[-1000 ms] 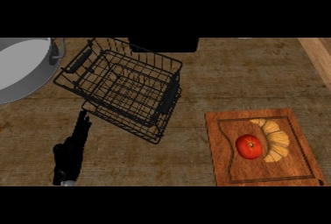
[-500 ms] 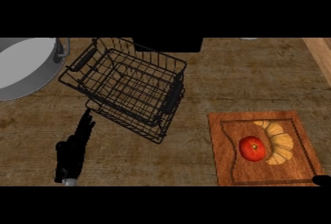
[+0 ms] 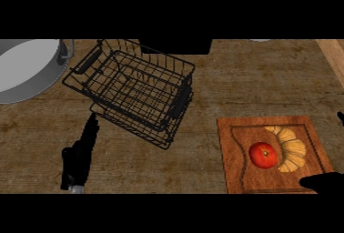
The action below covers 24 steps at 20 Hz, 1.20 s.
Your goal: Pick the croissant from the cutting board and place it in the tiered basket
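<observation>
Head view: the right hand (image 3: 325, 183), grasp state indeterminable, has newly entered at 5 o'clock, nearing the curved golden croissant (image 3: 290, 149); the left hand (image 3: 78, 156) rests released.

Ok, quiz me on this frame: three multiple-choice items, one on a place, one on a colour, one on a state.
1. The croissant lies:
A. in the basket
B. on the cutting board
C. in the pot

2. The item beside the croissant is:
A. red
B. green
C. blue

3. The tiered basket holds:
A. the croissant
B. a tomato
C. nothing visible

Answers: B, it rests on the board right of the tomato; A, the tomato is red; C, only wire and counter show through.
</observation>
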Available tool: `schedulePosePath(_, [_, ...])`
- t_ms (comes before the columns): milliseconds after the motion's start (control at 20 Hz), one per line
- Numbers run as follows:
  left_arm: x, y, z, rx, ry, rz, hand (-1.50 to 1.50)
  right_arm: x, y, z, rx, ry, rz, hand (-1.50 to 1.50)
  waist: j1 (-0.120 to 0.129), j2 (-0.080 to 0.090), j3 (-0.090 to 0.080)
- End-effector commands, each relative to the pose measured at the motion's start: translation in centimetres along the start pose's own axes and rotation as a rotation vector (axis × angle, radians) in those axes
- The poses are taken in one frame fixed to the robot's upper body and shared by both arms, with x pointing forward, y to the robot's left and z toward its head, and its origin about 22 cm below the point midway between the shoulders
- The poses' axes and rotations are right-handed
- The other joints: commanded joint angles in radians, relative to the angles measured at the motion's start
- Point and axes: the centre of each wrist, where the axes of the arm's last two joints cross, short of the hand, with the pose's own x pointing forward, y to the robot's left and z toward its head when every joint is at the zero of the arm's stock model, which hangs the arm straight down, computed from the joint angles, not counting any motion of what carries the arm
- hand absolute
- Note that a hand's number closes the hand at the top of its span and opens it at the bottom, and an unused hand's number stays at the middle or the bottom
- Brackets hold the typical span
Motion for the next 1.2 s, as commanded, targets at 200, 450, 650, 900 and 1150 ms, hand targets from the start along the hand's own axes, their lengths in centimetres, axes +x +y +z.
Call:
schedulePosePath(200, [-0.6,0.8,-0.4,0.002,0.063,-0.013,0.00,4.0,1.0,-1.6,0.064,0.089,0.036,-1.50,-0.015,0.002,-0.004])
schedulePosePath(450, [-2.0,1.7,0.3,0.004,0.071,-0.015,0.00,4.8,3.0,-2.1,0.089,0.101,0.074,-1.50,-0.015,0.002,-0.005])
schedulePosePath(650, [-1.2,0.8,1.4,0.014,0.090,-0.005,0.00,4.8,3.6,-2.2,0.152,0.168,0.158,-1.50,-0.010,0.000,-0.005])
schedulePosePath(900, [-1.7,0.2,1.1,0.009,0.074,-0.021,0.00,5.5,4.2,-3.5,0.205,0.212,0.174,-1.50,-0.014,0.002,-0.005])
schedulePosePath(1150, [-2.1,0.3,-0.1,0.017,0.072,-0.023,0.00,5.6,4.8,-4.3,0.239,0.210,0.169,-1.50,-0.023,0.002,-0.005])
